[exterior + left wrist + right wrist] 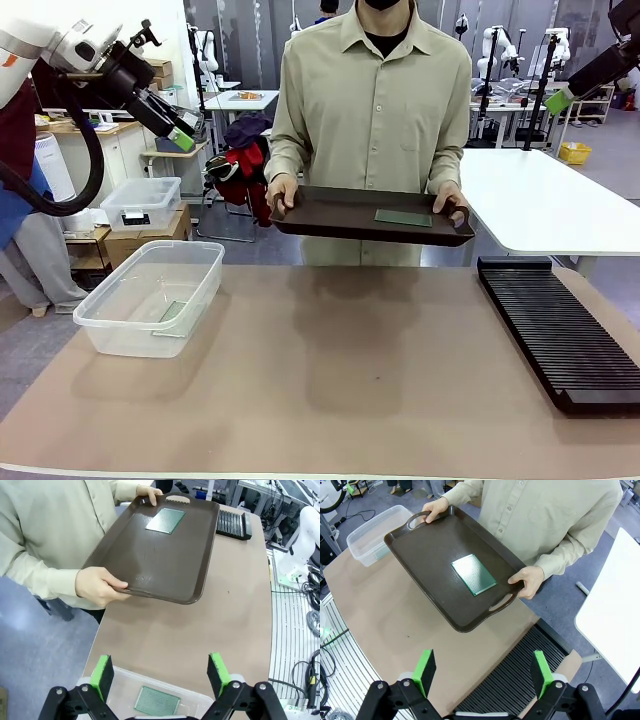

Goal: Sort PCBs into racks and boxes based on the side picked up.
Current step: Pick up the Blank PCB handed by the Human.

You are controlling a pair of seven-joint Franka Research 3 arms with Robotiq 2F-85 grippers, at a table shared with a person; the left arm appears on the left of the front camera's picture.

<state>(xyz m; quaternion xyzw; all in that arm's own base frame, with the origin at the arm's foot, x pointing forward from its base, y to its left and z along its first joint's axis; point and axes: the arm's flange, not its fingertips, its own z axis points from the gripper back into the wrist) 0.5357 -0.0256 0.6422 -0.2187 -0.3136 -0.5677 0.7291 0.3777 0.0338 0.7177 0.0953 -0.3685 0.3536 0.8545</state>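
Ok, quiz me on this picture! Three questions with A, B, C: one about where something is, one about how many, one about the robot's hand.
1. Where is the carried board? A in a drawer. B on the brown tray. C in a pocket.
2. How many green boards are there? A one. B three. C two.
3. The robot's left hand is: A open. B shut on a board. C shut on the tray.
B: it lies on the tray the person holds. C: one there, the other board in the clear tub. A: its green pads stand wide apart.
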